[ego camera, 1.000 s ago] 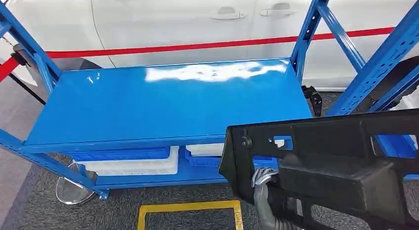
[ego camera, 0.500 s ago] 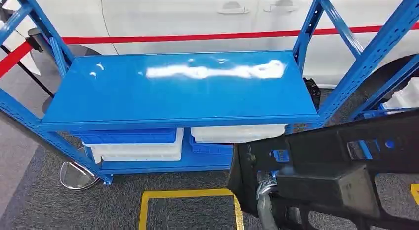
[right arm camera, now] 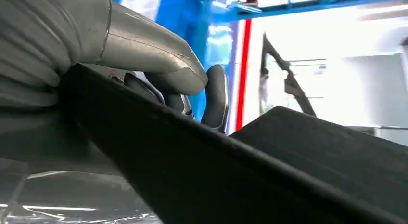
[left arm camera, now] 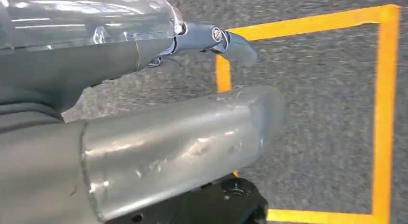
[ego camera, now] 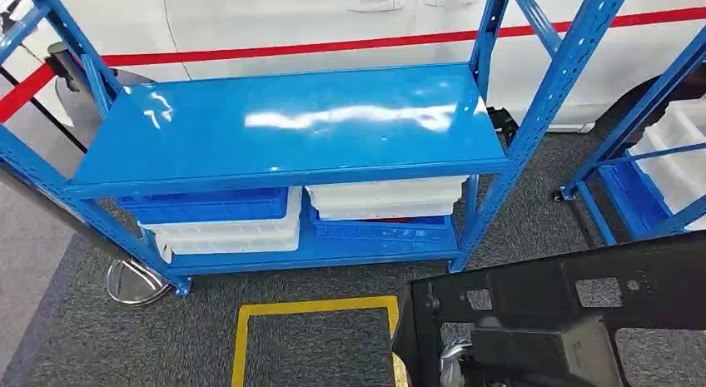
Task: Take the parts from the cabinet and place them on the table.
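Up close in the right wrist view, the right hand (right arm camera: 159,84) has its thick thumb and dark fingers (right arm camera: 216,96) curled over the edge of the black plastic part (right arm camera: 269,171), gripping it. Seen from the head, that black plastic part (ego camera: 566,312) is a large flat panel with cut-out holes, sitting at the near right of the scene, low above the grey carpet (ego camera: 100,345); a bit of silver hand (ego camera: 454,354) shows under its left end, though which hand that is cannot be told. The left hand (left arm camera: 159,118) appears in its own wrist view with one finger stretched forward and the thumb lying beside it; a black edge sits against its underside, and whether these fingers (left arm camera: 231,41) pinch anything cannot be told.

Beyond the part, a yellow taped square (ego camera: 316,329) marks the floor at near centre. Farther off stands the blue table (ego camera: 283,129), its glossy top bare of parts, with blue and white bins (ego camera: 225,225) stacked on its lower shelf. A second blue rack (ego camera: 649,179) holding white bins stands at the right. Behind everything are a white car (ego camera: 291,17) and a red barrier strap (ego camera: 333,47).
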### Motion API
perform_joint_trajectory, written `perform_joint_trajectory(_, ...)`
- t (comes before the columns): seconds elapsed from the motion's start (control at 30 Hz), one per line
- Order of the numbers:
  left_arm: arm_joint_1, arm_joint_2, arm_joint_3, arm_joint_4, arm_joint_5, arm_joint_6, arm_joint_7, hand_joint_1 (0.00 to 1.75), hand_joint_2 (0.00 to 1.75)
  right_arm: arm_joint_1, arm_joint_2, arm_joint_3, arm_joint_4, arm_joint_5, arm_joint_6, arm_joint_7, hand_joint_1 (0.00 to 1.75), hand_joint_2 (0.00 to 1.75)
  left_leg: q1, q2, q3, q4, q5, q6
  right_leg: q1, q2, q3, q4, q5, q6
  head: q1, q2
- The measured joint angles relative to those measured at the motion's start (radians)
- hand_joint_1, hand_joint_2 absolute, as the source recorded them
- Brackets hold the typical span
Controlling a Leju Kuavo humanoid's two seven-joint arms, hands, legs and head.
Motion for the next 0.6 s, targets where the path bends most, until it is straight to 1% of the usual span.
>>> perform_joint_trajectory(0.03, 0.0, 0.0, 0.0, 0.0, -0.002, 0.0, 0.0, 0.0, 0.0, 0.003, 0.003, 0.0, 0.003, -0.006, 0.0, 0.0, 1.75, 1.75, 0.0, 0.0, 0.043, -0.045, 0.043, 0.004, 0.001, 0.0, -0.017, 0.006, 0.008, 0.002, 0.0, 0.0)
perform_joint_trajectory(0.07, -0.001, 0.0, 0.0, 0.0, -0.002, -0.001, 0.002, 0.0, 0.0, 0.006, 0.006, -0.001, 0.006, -0.013, 0.0, 0.0, 1.75, 1.75, -0.001, -0.001, 0.105, -0.124, 0.073, 0.011, 0.003, 0.001, -0.03, 0.01, 0.015, 0.004, 0.0, 0.0)
perform_joint_trajectory(0.1, -0.003, 0.0, 0.0, 0.0, -0.003, -0.002, 0.002, 0.0, 0.0, 0.007, 0.008, -0.002, 0.008, -0.016, 0.0, 0.0, 1.75, 1.75, -0.004, -0.003, 0.177, -0.221, 0.067, 0.021, 0.004, 0.001, -0.039, 0.014, 0.025, 0.006, 0.0, 0.0)
perform_joint_trajectory(0.13, -0.007, 0.002, 0.0, -0.002, -0.003, -0.002, 0.002, 0.0, 0.0, 0.008, 0.011, -0.003, 0.009, -0.018, 0.0, 0.0, 1.75, 1.75, -0.01, -0.003, 0.232, -0.314, 0.023, 0.03, 0.008, 0.001, -0.045, 0.016, 0.032, 0.013, 0.0, 0.0)
perform_joint_trajectory(0.17, -0.009, 0.002, 0.0, -0.002, -0.003, -0.002, 0.002, 0.0, 0.0, 0.008, 0.013, -0.003, 0.009, -0.02, 0.0, 0.0, 1.75, 1.75, -0.01, -0.002, 0.238, -0.327, 0.025, 0.027, 0.005, -0.001, -0.042, 0.012, 0.04, 0.02, 0.003, 0.0)
perform_joint_trajectory(0.2, -0.008, 0.002, -0.001, -0.002, -0.003, -0.002, 0.002, 0.0, 0.0, 0.009, 0.014, -0.003, 0.01, -0.021, 0.0, 0.0, 1.75, 1.75, -0.016, -0.003, 0.229, -0.331, 0.032, 0.034, 0.002, -0.003, -0.04, 0.008, 0.049, 0.026, 0.001, 0.0)
perform_joint_trajectory(0.23, -0.007, 0.003, -0.001, -0.002, -0.003, -0.002, 0.003, 0.0, 0.0, 0.009, 0.016, -0.003, 0.01, -0.021, 0.001, -0.001, 1.75, 1.75, -0.018, -0.003, 0.224, -0.329, 0.038, 0.039, -0.001, -0.004, -0.041, 0.004, 0.06, 0.033, -0.008, 0.0)
perform_joint_trajectory(0.27, -0.006, 0.003, -0.001, -0.002, -0.003, -0.003, 0.003, 0.0, 0.0, 0.011, 0.018, -0.003, 0.01, -0.021, 0.001, 0.0, 1.75, 1.75, -0.016, -0.002, 0.217, -0.34, 0.056, 0.048, 0.002, -0.002, -0.044, -0.004, 0.073, 0.042, -0.005, 0.0)
perform_joint_trajectory(0.3, -0.009, 0.002, -0.001, -0.002, -0.003, -0.003, 0.003, 0.0, 0.0, 0.013, 0.018, -0.004, 0.011, -0.021, 0.001, -0.001, 1.75, 1.75, -0.007, 0.007, 0.208, -0.349, 0.074, 0.054, -0.002, 0.002, -0.052, 0.007, 0.052, 0.046, -0.005, 0.0)
perform_joint_trajectory(0.33, -0.009, 0.002, -0.001, -0.002, -0.003, -0.004, 0.003, 0.0, 0.0, 0.015, 0.018, -0.005, 0.011, -0.021, 0.001, -0.001, 1.75, 1.75, -0.008, 0.005, 0.191, -0.351, 0.088, 0.065, 0.0, 0.005, -0.067, 0.04, -0.009, 0.047, -0.001, 0.0)
perform_joint_trajectory(0.37, -0.008, 0.002, -0.001, -0.002, -0.003, -0.004, 0.003, 0.0, 0.0, 0.015, 0.018, -0.005, 0.012, -0.021, 0.001, -0.001, 1.75, 1.75, -0.009, 0.006, 0.176, -0.351, 0.098, 0.068, -0.002, 0.006, -0.081, 0.096, -0.073, 0.05, 0.003, 0.0)
perform_joint_trajectory(0.4, -0.007, 0.002, -0.001, -0.002, -0.003, -0.004, 0.003, 0.0, 0.0, 0.015, 0.018, -0.005, 0.014, -0.021, 0.001, 0.0, 1.75, 1.75, -0.01, 0.007, 0.16, -0.35, 0.11, 0.069, -0.003, 0.006, -0.097, 0.171, -0.13, 0.054, 0.003, 0.0)
perform_joint_trajectory(0.43, -0.007, 0.002, -0.001, -0.002, -0.004, -0.004, 0.003, 0.0, 0.0, 0.015, 0.018, -0.005, 0.016, -0.021, 0.0, 0.0, 1.75, 1.75, -0.011, 0.008, 0.146, -0.348, 0.122, 0.069, -0.003, 0.006, -0.109, 0.239, -0.161, 0.057, 0.003, 0.0)
perform_joint_trajectory(0.47, -0.007, 0.002, -0.001, -0.002, -0.004, -0.004, 0.003, 0.0, 0.0, 0.016, 0.018, -0.006, 0.018, -0.021, 0.0, 0.0, 1.75, 1.75, -0.011, 0.009, 0.13, -0.344, 0.133, 0.067, -0.003, 0.006, -0.111, 0.288, -0.157, 0.059, 0.003, 0.0)
perform_joint_trajectory(0.5, -0.007, 0.002, -0.001, -0.002, -0.004, -0.004, 0.003, 0.0, 0.0, 0.016, 0.018, -0.006, 0.019, -0.021, 0.0, 0.0, 1.75, 1.75, -0.011, 0.009, 0.112, -0.339, 0.143, 0.065, -0.003, 0.006, -0.092, 0.288, -0.124, 0.06, 0.004, 0.0)
perform_joint_trajectory(0.53, -0.007, 0.002, -0.001, -0.002, -0.005, -0.004, 0.003, 0.0, 0.0, 0.016, 0.018, -0.006, 0.02, -0.021, 0.0, 0.0, 1.75, 1.75, -0.011, 0.009, 0.095, -0.331, 0.151, 0.062, -0.004, 0.005, -0.056, 0.252, -0.084, 0.059, 0.004, 0.0)
perform_joint_trajectory(0.57, -0.007, 0.002, -0.001, -0.002, -0.005, -0.004, 0.003, 0.0, 0.0, 0.016, 0.018, -0.006, 0.02, -0.021, 0.0, 0.0, 1.75, 1.75, -0.011, 0.009, 0.078, -0.322, 0.157, 0.059, -0.003, 0.005, -0.002, 0.184, -0.051, 0.056, 0.004, 0.0)
perform_joint_trajectory(0.6, -0.007, 0.002, -0.001, -0.002, -0.005, -0.004, 0.003, 0.0, 0.0, 0.015, 0.018, -0.006, 0.02, -0.021, 0.0, 0.0, 1.75, 1.75, -0.011, 0.007, 0.065, -0.311, 0.162, 0.055, -0.003, 0.005, 0.068, 0.089, -0.045, 0.051, 0.004, 0.0)
